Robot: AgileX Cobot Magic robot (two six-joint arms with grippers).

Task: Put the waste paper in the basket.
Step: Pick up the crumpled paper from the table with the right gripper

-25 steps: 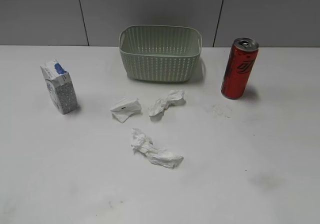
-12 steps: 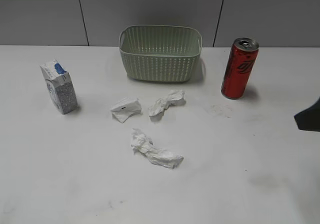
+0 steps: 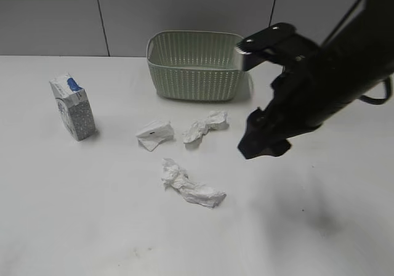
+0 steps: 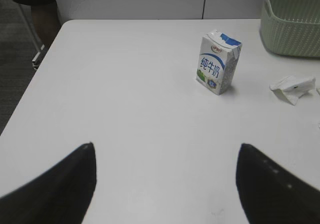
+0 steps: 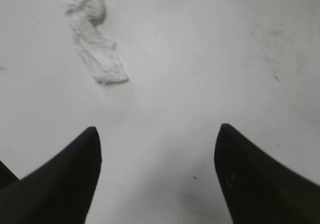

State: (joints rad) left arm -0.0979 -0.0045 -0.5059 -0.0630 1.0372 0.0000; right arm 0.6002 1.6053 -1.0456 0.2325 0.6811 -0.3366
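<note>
Three crumpled white waste paper wads lie on the white table: one at the left (image 3: 154,133), one at the right (image 3: 205,126), and a long one nearer the front (image 3: 191,186). The pale green basket (image 3: 198,88) stands behind them, empty as far as I can see. My right gripper (image 3: 261,143) hangs open and empty above the table, right of the wads. In the right wrist view the long wad (image 5: 92,44) lies ahead and left of the open jaws (image 5: 157,130). My left gripper (image 4: 165,149) is open and empty. The left wad (image 4: 293,86) and the basket (image 4: 292,21) show at the far right of the left wrist view.
A white-and-blue milk carton (image 3: 73,106) stands upright at the left and also shows in the left wrist view (image 4: 217,63). The black right arm (image 3: 326,73) crosses the right side of the exterior view and hides what stands behind it. The table's left edge (image 4: 30,79) drops to dark floor.
My right arm has swung in from the right edge to above the table beside the wads, and now covers the red can. The wads, basket and carton have not moved.
</note>
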